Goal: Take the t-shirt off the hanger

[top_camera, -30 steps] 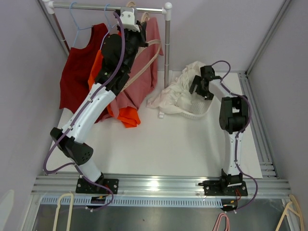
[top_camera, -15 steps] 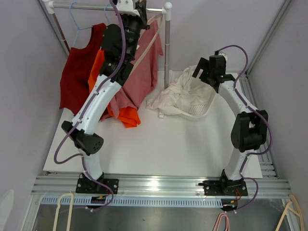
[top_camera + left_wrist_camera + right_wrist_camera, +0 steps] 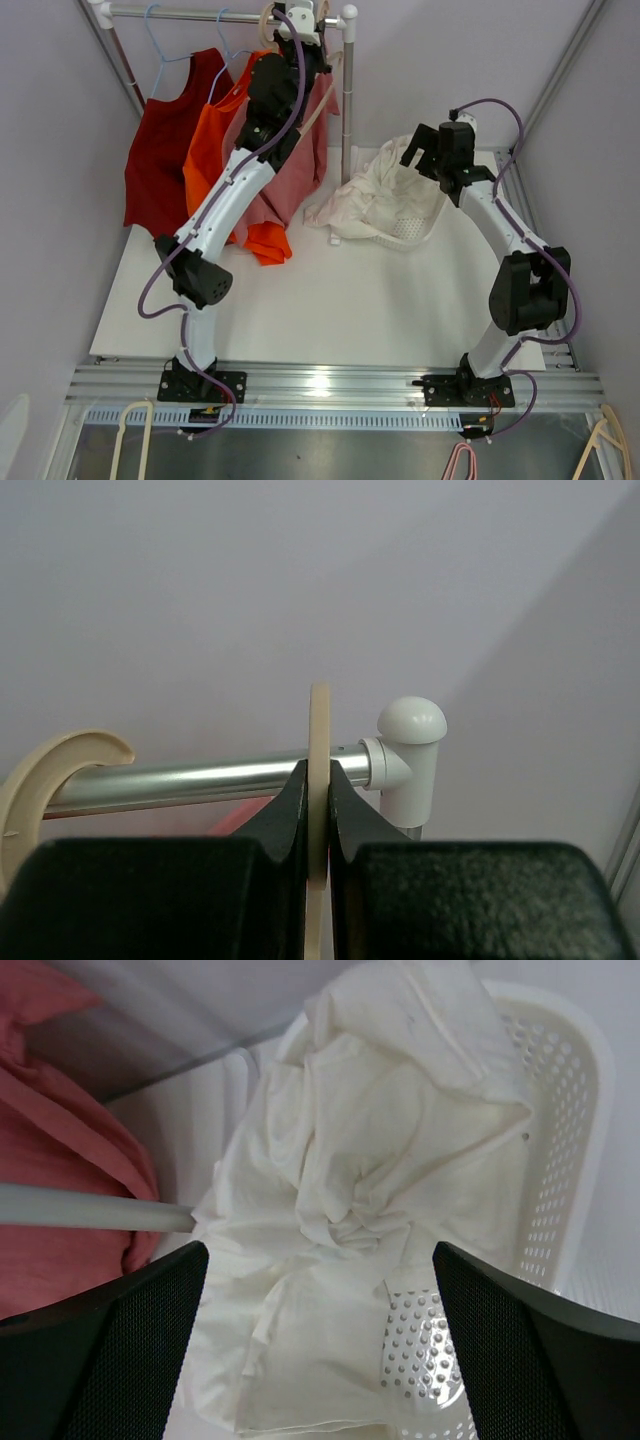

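Red sleeveless top (image 3: 158, 150): at the left of the rail (image 3: 180, 14) on a pale blue hanger. It plays no part in your job.

Orange t-shirt (image 3: 262, 238): next along, draped behind the left arm. How it hangs is hidden from you.

Pink t-shirt (image 3: 292, 185): this is not your garment. It hangs near the right end of the rail, beside the upright post (image 3: 347, 100), and stays hanging.

Cream hanger (image 3: 319, 730): it is up at rail height, edge-on in the left wrist view, with one bare limb showing down the front of the pink t-shirt.

Left gripper (image 3: 319, 802): its jaws are pressed onto the cream hanger and pinch the thin strip just in front of the rail.

Cream hook (image 3: 55, 772): it curls over the rail to the left of the grip. You cannot tell whether it belongs to the pinched hanger.

White garment (image 3: 372, 195): it lies heaped in the white perforated basket (image 3: 425, 228) and spills over the basket's left rim, so it is already off any hanger.

Right gripper (image 3: 428, 155): its jaws are spread wide and hold nothing as it hovers over the white garment.

Progress: your white garment is off the hanger and in the basket, and the bare hanger is back up at the rail.

Left to do: let go of the bare cream hanger on the rail, then draw the left gripper back.
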Robot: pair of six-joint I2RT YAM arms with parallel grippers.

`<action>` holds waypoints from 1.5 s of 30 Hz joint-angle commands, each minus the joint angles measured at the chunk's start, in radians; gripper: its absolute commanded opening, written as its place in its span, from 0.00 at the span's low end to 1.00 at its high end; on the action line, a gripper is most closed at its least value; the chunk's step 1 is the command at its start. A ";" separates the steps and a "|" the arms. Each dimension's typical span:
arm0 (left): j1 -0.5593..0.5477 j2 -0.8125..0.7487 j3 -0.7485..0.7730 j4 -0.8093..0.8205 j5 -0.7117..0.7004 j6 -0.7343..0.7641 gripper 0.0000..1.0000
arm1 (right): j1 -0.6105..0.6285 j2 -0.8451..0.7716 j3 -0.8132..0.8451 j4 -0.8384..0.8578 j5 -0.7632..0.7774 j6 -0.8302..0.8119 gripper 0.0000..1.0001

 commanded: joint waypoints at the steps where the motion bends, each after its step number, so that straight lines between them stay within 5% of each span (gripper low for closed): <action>1: 0.005 -0.013 0.047 0.047 0.001 0.034 0.01 | 0.002 -0.067 -0.004 0.064 -0.003 -0.008 1.00; 7: 0.006 -0.012 0.032 0.044 -0.004 0.048 0.03 | 0.002 -0.076 -0.018 0.074 -0.013 -0.002 1.00; 9: 0.008 -0.013 0.023 0.042 -0.005 0.043 0.18 | 0.002 -0.079 -0.018 0.072 -0.015 -0.002 0.99; 17: 0.026 0.005 0.050 0.026 0.006 0.017 0.04 | -0.001 -0.093 -0.027 0.075 -0.021 -0.008 1.00; 18: 0.026 0.008 0.059 0.024 0.006 0.014 0.16 | -0.002 -0.094 -0.028 0.074 -0.023 -0.008 1.00; 21: 0.029 0.010 0.058 0.025 0.015 0.014 0.23 | -0.002 -0.097 -0.034 0.078 -0.027 -0.008 1.00; 32: 0.035 0.008 0.084 0.006 0.026 -0.006 0.31 | -0.002 -0.110 -0.048 0.080 -0.038 -0.008 1.00; 45: 0.095 -0.233 -0.034 -0.143 0.134 -0.044 0.43 | 0.002 -0.143 -0.082 0.081 -0.061 -0.008 0.99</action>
